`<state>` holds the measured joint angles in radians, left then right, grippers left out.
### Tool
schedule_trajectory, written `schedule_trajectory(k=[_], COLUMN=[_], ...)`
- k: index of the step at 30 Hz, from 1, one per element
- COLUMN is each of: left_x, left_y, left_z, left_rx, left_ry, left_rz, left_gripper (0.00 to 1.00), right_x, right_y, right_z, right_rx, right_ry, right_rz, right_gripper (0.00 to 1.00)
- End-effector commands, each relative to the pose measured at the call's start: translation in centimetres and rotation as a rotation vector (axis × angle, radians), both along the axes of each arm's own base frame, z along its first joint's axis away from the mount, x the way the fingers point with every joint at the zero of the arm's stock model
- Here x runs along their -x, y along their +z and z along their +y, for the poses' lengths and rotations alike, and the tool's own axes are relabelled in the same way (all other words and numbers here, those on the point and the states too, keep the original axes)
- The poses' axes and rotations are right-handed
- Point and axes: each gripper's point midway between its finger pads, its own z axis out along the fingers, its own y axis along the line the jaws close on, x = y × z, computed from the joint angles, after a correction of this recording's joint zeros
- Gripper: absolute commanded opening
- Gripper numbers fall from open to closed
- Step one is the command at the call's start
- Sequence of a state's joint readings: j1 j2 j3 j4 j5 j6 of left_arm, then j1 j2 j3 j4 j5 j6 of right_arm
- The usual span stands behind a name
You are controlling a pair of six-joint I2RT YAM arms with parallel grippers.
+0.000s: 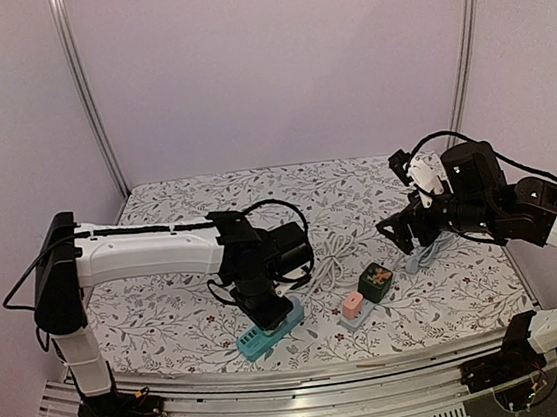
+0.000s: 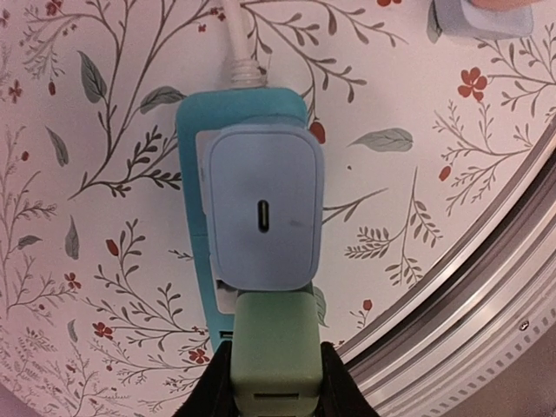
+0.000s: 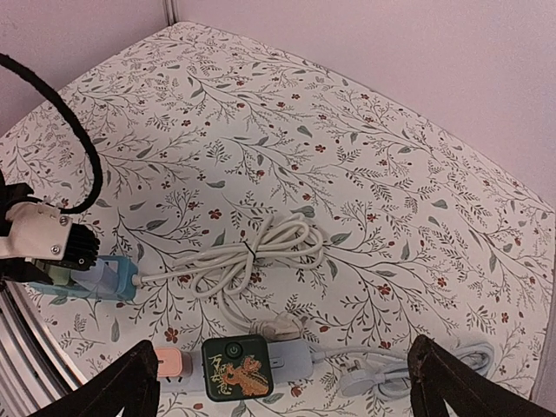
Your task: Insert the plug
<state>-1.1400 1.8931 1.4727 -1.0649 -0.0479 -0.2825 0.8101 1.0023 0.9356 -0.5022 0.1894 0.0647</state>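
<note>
My left gripper is shut on a pale green plug, one black finger on each side of it. The plug stands over the teal power strip, pressed up against a light blue charger that sits in the strip. How deep the green plug sits I cannot tell. In the top view the left gripper points straight down at the strip near the table's front edge. My right gripper hangs open above the right side, holding nothing.
To the left of the right gripper in the top view lies a grey power strip carrying a dark green cube charger and a pink plug. A coiled white cord runs to the teal strip. The metal table rail is close by.
</note>
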Motion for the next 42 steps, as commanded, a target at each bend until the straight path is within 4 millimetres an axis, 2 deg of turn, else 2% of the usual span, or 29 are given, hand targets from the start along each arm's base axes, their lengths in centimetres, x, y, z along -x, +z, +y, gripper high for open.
schedule_trajectory(k=[1,12,29,42], left_x=[0.5,0.5,0.4,0.0], left_y=[0.0,-0.7,-3.6,-5.3], left_z=[0.0,-0.3,-0.7,0.1], left_rx=[-0.028,-0.035,-0.082,-0.086], left_ry=[-0.016,-0.024,-0.045,-0.038], left_rz=[0.002,0.012,0.052,0.076], left_gripper=[0.00,0.00,0.00,0.00], right_x=[-0.2,-0.3,-0.3,-0.5], right_y=[-0.6,-0.7,-1.1,-1.5], right_z=[-0.4,-0.4,-0.1,0.2], right_rx=[0.025,0.028,0.036,0.049], right_ry=[-0.015,-0.016,-0.007,-0.002], right_rz=[0.009,0.012,0.024,0.038], right_gripper=[0.99,0.99,0.99,0.99])
